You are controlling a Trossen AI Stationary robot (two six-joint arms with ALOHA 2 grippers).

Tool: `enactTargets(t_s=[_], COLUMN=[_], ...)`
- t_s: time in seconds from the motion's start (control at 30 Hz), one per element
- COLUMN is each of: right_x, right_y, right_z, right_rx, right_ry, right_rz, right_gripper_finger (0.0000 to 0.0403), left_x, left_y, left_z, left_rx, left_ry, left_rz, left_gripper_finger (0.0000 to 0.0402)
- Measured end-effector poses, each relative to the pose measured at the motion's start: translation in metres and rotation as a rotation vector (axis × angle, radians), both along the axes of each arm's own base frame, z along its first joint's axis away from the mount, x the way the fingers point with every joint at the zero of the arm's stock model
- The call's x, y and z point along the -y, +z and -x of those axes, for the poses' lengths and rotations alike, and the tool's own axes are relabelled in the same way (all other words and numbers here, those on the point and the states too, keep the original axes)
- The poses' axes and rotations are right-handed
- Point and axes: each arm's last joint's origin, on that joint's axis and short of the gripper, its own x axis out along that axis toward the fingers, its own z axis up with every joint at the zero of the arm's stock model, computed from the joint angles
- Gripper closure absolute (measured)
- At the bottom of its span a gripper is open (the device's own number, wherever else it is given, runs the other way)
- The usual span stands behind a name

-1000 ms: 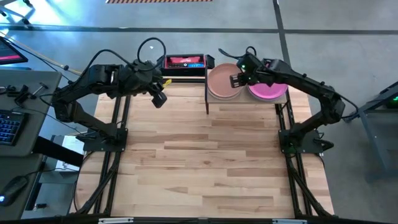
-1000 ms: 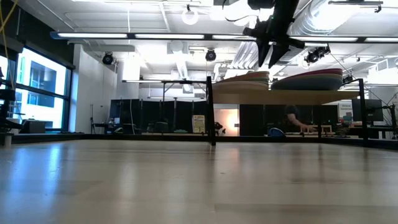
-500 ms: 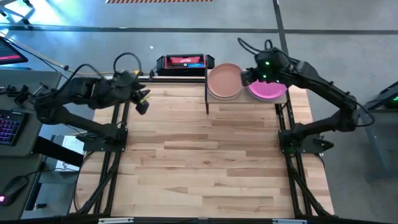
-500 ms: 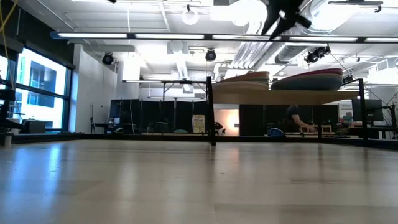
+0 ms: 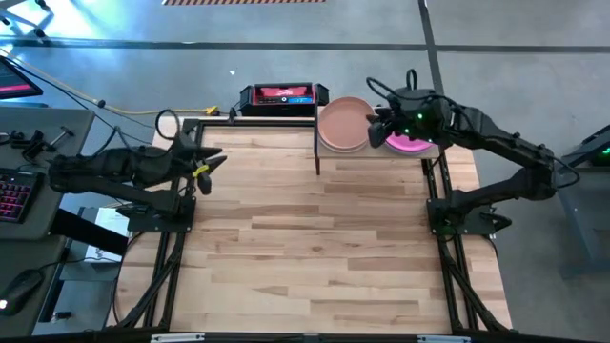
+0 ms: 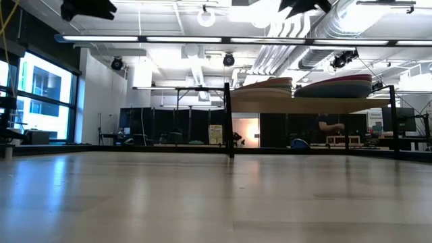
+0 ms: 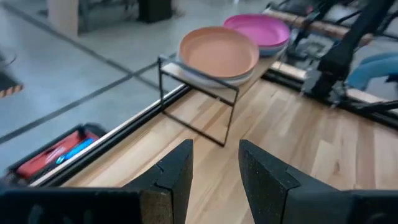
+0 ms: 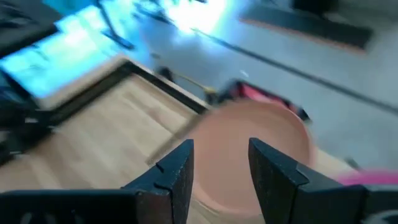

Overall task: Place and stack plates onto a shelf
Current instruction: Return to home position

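Note:
The shelf (image 5: 379,152) stands at the table's far right corner on thin black posts. It carries two plate stacks side by side: one topped by a peach plate (image 5: 344,121), one topped by a magenta plate (image 5: 413,143). The low view shows both stacks (image 6: 266,85) (image 6: 339,86) resting on the board (image 6: 310,104). My right gripper (image 5: 381,124) hovers open above the shelf between the stacks, with the peach plate (image 8: 255,146) below it. My left gripper (image 5: 205,167) is open and empty at the table's left edge, looking across at the shelf (image 7: 205,93).
A red and black box (image 5: 282,95) lies just past the table's far edge, left of the shelf. A desk with a keyboard (image 5: 11,195) stands off the table's left side. The wooden tabletop (image 5: 315,248) stretches bare in front of the shelf.
My left gripper has drawn back from the table's far left part toward the left edge and a little nearer. My right gripper has risen from over the peach stack, out of the low view's top. The plates have stayed put.

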Motion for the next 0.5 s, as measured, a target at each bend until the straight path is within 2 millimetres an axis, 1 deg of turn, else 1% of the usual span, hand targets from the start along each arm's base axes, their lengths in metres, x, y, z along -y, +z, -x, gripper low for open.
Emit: enactTargets(t_s=[0.1,0.2,0.33,0.5], right_x=[-0.009,-0.014,-0.017,-0.022], right_y=[-0.008,-0.026,-0.06,-0.093], right_z=[-0.009,-0.014,-0.011,0.001], right_rx=[0.077,0.201,0.283,0.328], right_ry=[0.155,0.292,0.353,0.413], right_rz=[0.059,0.081,0.059,0.017], right_gripper_finger=[0.0268,0.0268,0.0268,0.0268], left_x=[0.001,0.002,0.003,0.004], left_y=[-0.019,-0.037,-0.06,-0.086], left_z=[0.003,0.006,0.01,0.013], left_rx=[0.06,0.116,0.145,0.137], left_ry=[-0.031,-0.047,-0.08,-0.128], left_rz=[-0.03,-0.036,-0.024,-0.012], left_gripper_finger=[0.0284,0.0284,0.0284,0.0284])
